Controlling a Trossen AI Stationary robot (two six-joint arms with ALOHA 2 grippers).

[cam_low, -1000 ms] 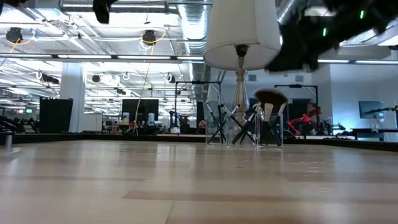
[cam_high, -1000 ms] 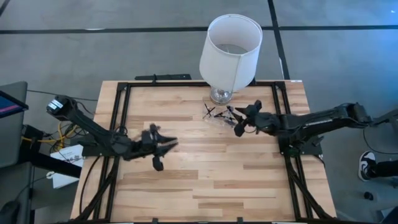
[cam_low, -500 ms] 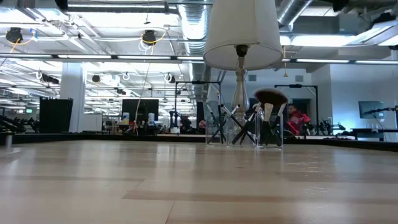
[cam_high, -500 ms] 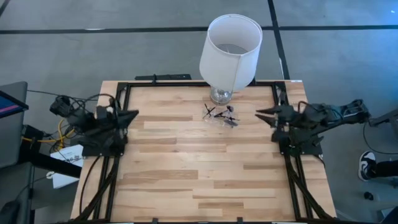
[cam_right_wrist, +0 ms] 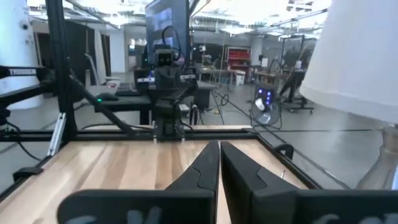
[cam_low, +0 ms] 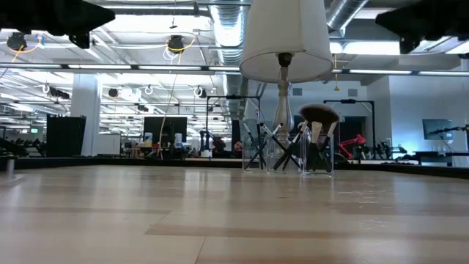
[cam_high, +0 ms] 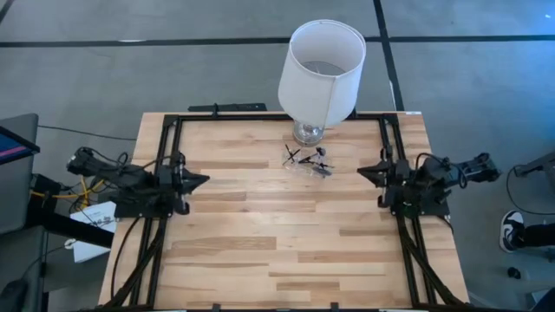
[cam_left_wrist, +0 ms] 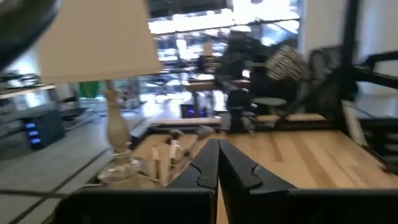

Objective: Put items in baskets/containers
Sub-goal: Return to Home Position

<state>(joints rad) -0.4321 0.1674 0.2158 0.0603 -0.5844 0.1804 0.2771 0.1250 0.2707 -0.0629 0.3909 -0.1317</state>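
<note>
The brushes (cam_low: 314,143) stand in the clear tray (cam_low: 253,150) just beside the lamp (cam_high: 321,65) at the far side of the worktop (cam_high: 277,234), the left gripper (cam_high: 201,180) and right gripper (cam_high: 364,170) sit at the side edges with fingers pressed together holding nothing, and a leaning brush might tip the light tray over.

Grey floor (cam_high: 104,78); exposed ceiling ducts (cam_low: 223,22); bright strip lights (cam_low: 388,48).

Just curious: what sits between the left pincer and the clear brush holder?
Nothing; the high view shows only bare wooden tabletop between the left pincer and the clear brush holder.
</note>
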